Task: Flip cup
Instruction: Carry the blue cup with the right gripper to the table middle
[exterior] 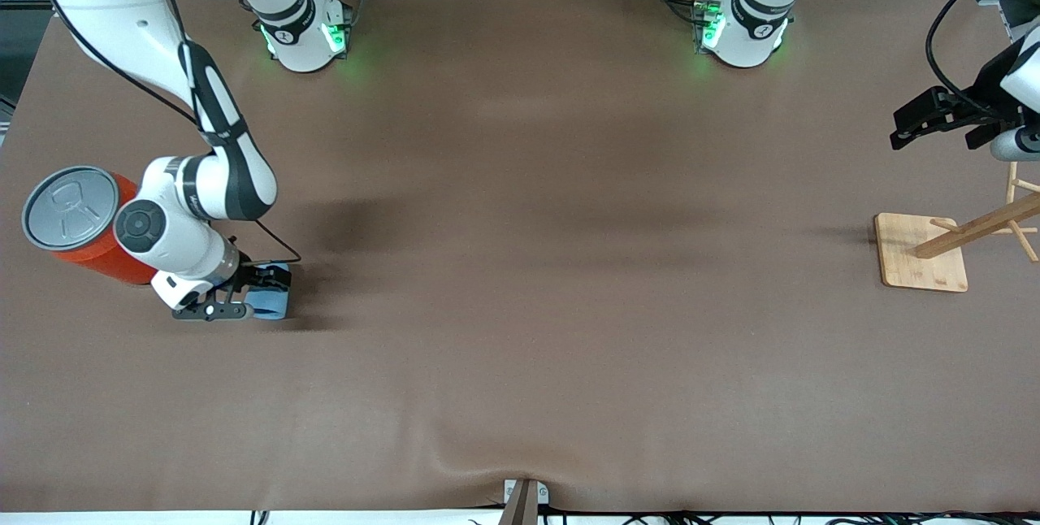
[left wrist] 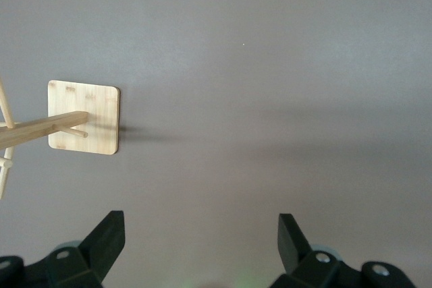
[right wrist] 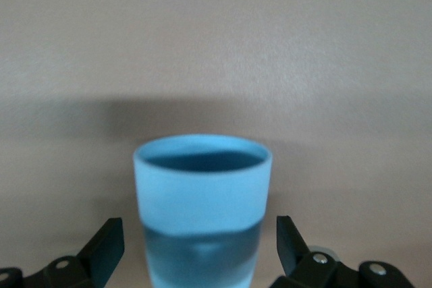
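Brown table (exterior: 520, 265); light-blue tapered cup (right wrist: 202, 200), darker inside

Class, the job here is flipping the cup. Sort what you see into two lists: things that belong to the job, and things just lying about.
Belongs to the job:
- cup
- right claw, open around the cup

Just lying about:
- orange can
- wooden stand
- left claw, open, waiting above the table near the wooden stand

front: high, facing robots | left wrist: above wooden stand (left wrist: 84, 118), shared with front | right wrist: close on cup (right wrist: 202, 197)
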Controlling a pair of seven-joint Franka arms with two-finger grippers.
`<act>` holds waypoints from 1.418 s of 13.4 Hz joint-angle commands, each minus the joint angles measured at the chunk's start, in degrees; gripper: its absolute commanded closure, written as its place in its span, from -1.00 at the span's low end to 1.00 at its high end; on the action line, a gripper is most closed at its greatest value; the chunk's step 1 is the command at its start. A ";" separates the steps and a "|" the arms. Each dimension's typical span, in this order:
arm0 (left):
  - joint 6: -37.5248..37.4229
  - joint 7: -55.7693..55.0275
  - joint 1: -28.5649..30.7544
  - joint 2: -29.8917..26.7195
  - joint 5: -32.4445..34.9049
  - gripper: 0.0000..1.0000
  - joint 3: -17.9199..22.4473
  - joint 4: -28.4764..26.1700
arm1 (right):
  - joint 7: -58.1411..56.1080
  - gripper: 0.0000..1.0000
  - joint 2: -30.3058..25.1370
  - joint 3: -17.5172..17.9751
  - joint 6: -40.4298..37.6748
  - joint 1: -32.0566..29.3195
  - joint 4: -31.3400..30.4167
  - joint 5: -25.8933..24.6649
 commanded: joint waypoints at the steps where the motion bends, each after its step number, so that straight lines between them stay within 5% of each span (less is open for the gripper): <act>1: -0.32 -0.03 0.33 0.09 -1.06 -1.00 -0.09 0.43 | -0.27 -1.00 1.11 0.16 1.77 -0.62 0.21 -0.70; 2: -0.32 -0.03 0.33 0.09 -1.06 -1.00 -0.09 0.43 | -0.36 -0.10 1.28 0.25 1.78 -0.62 0.20 -0.70; 3: -0.32 -0.03 0.33 0.09 -1.06 -1.00 -0.09 0.43 | -0.36 0.39 1.11 0.25 1.51 -0.36 0.20 -0.70; 4: -0.32 -0.03 0.33 0.09 -1.06 -1.00 -0.09 0.43 | -0.62 0.57 0.41 0.25 0.99 -0.10 0.20 -0.70; 11: -0.50 0.06 0.33 0.09 -1.06 -1.00 -0.18 0.43 | -28.79 0.59 -10.04 0.51 -10.95 0.34 3.44 -0.35; 19: -0.58 -0.03 0.33 0.09 -1.58 -1.00 -0.09 0.34 | -47.73 0.59 -7.95 6.40 -17.83 12.80 12.94 0.00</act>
